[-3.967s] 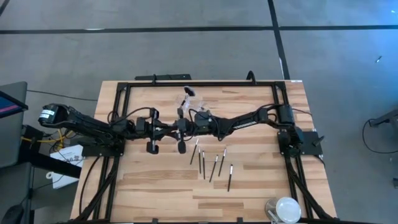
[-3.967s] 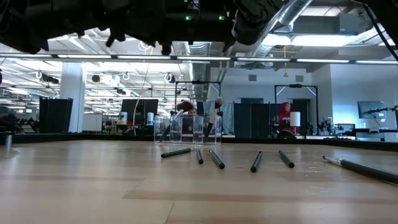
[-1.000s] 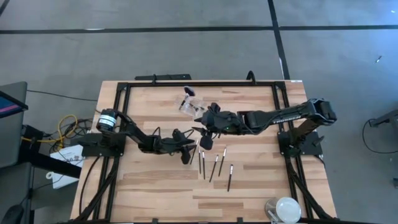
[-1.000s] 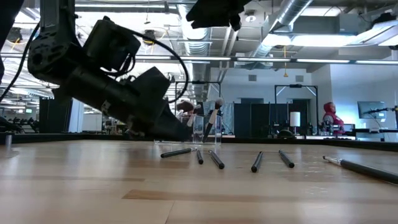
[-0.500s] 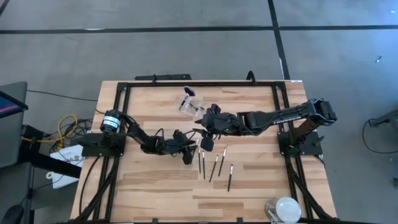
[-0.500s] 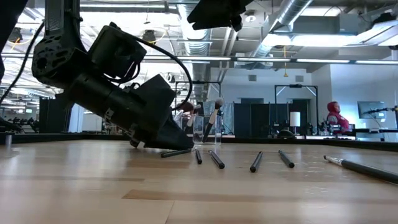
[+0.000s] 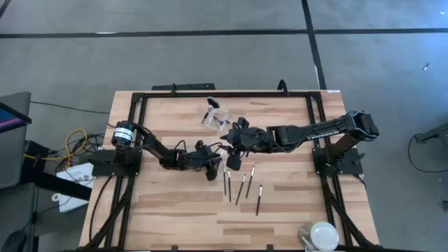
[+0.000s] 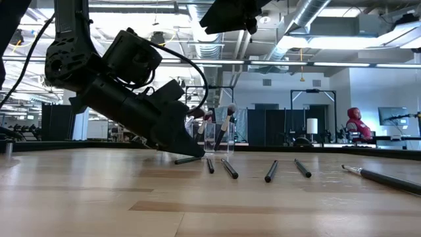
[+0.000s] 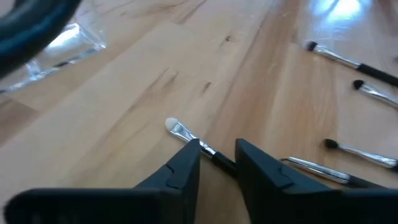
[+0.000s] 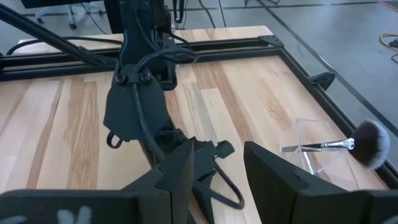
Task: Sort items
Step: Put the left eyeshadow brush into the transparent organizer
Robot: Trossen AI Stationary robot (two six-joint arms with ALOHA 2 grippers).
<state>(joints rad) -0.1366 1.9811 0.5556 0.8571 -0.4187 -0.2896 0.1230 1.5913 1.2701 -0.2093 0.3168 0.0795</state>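
Several slim black-handled brushes (image 7: 241, 187) lie flat on the table, also seen in the left wrist view (image 9: 360, 152) and the low view (image 8: 270, 171). My left gripper (image 7: 213, 168) is low over the leftmost brush (image 9: 180, 129), which has a whitish tip. It is open, one finger on either side of the handle just behind the silvery ferrule (image 9: 217, 158). My right gripper (image 7: 233, 161) hovers open beside it (image 10: 217, 158), holding nothing. A fluffy-headed brush (image 10: 372, 143) sticks out of the clear holder (image 10: 311, 146). My left gripper comes slanting down from the table's left, its fingers (image 9: 186, 165) across the whitish-tipped brush just behind the ferrule (image 9: 208, 150). The brush lies flat on the table. Whether the fingers touch it, I cannot tell.
The clear holder (image 7: 218, 120) stands toward the far edge, just beyond both grippers. A round white-and-clear disc (image 7: 322, 234) sits at the near right corner. A black frame (image 7: 210, 94) runs around the table's edges. Bare wood lies on the near left (image 7: 161, 210).
My left gripper has moved a little toward the near and right edges and come down over the leftmost brush. My right arm has moved to the right.
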